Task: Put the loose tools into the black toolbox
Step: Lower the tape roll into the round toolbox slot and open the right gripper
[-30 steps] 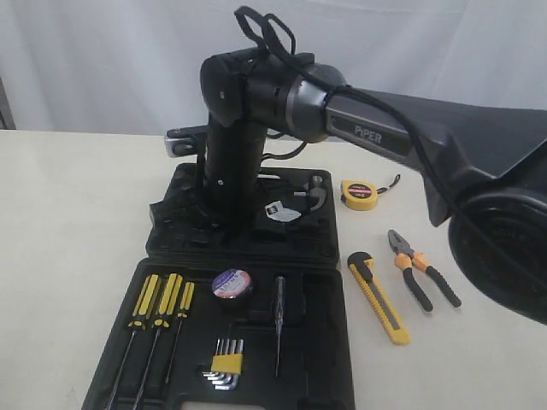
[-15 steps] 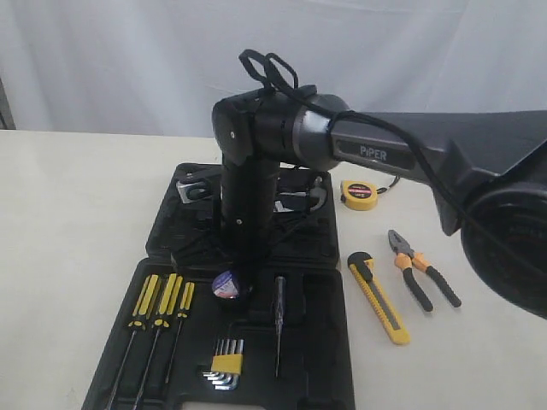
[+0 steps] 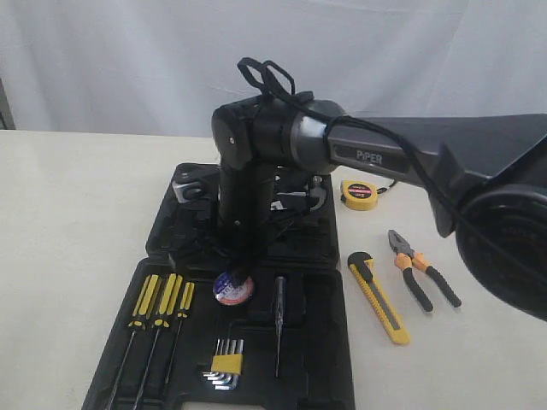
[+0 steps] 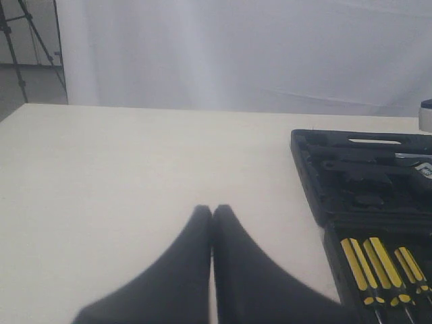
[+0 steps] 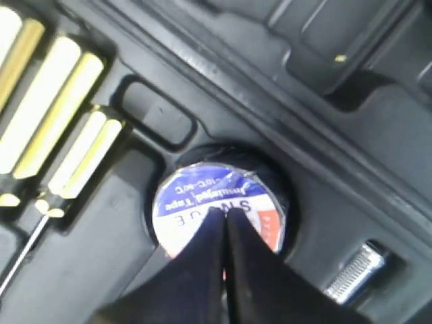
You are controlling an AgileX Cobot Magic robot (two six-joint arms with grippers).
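Note:
The black toolbox lies open with both halves flat. The dark tape roll with its white-blue label sits in a round recess of the near half. My right gripper points down at it, shut, with nothing between the fingers. In the right wrist view the closed tips lie over the tape roll's label; whether they touch it is unclear. On the table right of the box lie the yellow tape measure, the utility knife and the pliers. My left gripper is shut over bare table beside the toolbox.
Yellow-handled screwdrivers and a hex key set sit in the near half, with a thin tester screwdriver beside them. A metal hammer head lies in the far half. The right arm spans the table's right side.
The right arm has swung from over the far half of the toolbox toward the near half and down onto the tape roll, and its gripper has closed. The left gripper was already shut earlier.

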